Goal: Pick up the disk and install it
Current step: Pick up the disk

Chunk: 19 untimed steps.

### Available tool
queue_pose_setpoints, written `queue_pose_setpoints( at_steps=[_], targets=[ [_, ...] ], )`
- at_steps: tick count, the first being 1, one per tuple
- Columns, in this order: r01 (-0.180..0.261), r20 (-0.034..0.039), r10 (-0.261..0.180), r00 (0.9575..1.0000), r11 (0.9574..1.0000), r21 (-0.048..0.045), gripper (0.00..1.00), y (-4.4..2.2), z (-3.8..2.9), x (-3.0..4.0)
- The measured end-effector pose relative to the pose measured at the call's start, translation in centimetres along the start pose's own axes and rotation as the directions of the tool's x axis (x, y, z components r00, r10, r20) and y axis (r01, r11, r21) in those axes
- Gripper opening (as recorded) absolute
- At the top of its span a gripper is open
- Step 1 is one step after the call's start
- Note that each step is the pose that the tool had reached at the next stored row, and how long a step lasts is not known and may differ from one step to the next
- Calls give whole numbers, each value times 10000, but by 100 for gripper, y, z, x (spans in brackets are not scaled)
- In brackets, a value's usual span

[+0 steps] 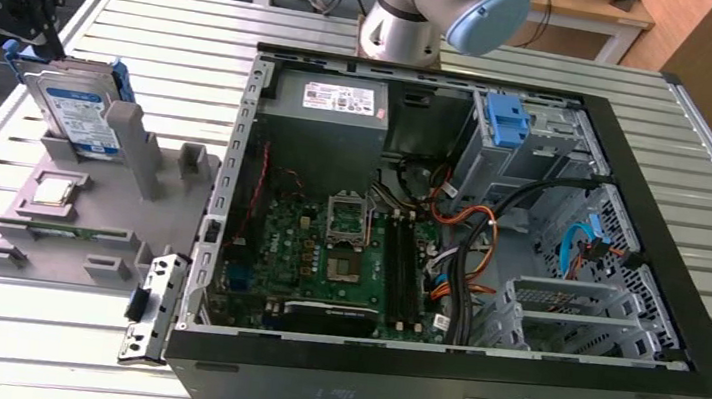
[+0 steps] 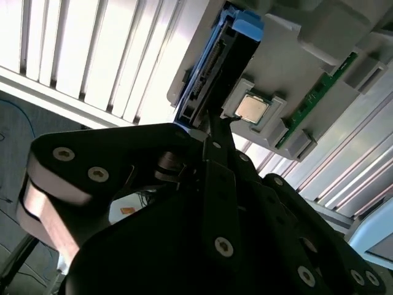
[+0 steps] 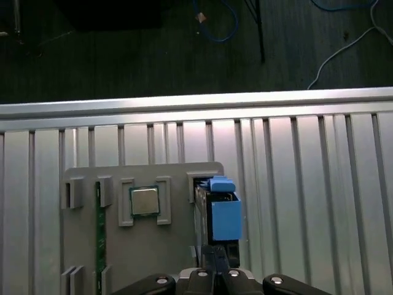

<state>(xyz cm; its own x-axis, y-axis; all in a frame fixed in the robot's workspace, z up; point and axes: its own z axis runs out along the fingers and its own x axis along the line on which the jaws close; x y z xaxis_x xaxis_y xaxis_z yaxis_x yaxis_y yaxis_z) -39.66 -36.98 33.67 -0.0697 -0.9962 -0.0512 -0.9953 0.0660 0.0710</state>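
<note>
At the exterior view's far left, the gripper (image 1: 28, 36) hangs right over the top edge of the disk (image 1: 75, 112), touching or nearly touching its blue bracket (image 1: 123, 84). Whether it's clamped on the drive or let go, can't tell: the gripper's own black body covers the contact pt in both wrist views. The disk stands upright on edge in a slot of the grey fixture (image 1: 104, 231), label toward the exterior camera, well apart from the open PC case (image 1: 674, 296). Step in hand looks like the grasp/lift out of the slot, so the task is barely begun, imo. To do it well: grip centred on the thin edge, square to the disk's faces, and pull straight along the slot walls w/o tilting. A skewed pull could jam the drive or drag the fixture over the slatted table (image 1: 162, 16). Nearby on the fixture sit a CPU chip (image 3: 144, 201) and a green memory stick (image 2: 314, 97), best left untouched. Hidden: the slot's depth and the disk's lower edge. Which bay takes the drive is hard to make out, tho a blue latch (image 1: 509, 121) sits by the cage.
</note>
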Motion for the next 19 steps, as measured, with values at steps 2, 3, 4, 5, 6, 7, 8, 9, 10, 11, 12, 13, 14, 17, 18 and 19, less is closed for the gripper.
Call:
queue_pose_setpoints(
  at_steps=[2,3,4,5,6,7,8,9,10,11,12,13,14,17,18,19],
  targets=[
    [245,10,-245,9997,9997,-16,10,1,-1,-1],
    [348,30,-348,9994,9994,-22,10,0,0,-1],
    [411,52,-411,9991,9992,-26,10,0,0,-1],
    [470,83,-469,9989,9989,-30,10,0,0,0],
    [510,109,-510,9986,9987,-31,10,0,0,-1],
    [519,117,-519,9986,9986,-31,10,0,1,-1],
    [519,118,-519,9986,9986,-31,10,0,1,-1],
    [520,118,-520,9986,9986,-31,10,0,1,-1],
    [521,118,-521,9986,9986,-31,10,0,2,0],
    [522,118,-521,9986,9986,-32,10,-1,3,0],
    [522,119,-522,9986,9986,-29,10,-5,6,0],
    [523,118,-522,9986,9986,-31,10,-9,6,-1],
    [521,118,-521,9986,9986,-31,10,-14,7,-2],
    [521,119,-521,9986,9986,-31,10,-39,10,-7],
    [522,118,-521,9986,9986,-31,10,-49,11,-10],
    [521,118,-521,9986,9986,-32,10,-58,11,-13]
  ],
)
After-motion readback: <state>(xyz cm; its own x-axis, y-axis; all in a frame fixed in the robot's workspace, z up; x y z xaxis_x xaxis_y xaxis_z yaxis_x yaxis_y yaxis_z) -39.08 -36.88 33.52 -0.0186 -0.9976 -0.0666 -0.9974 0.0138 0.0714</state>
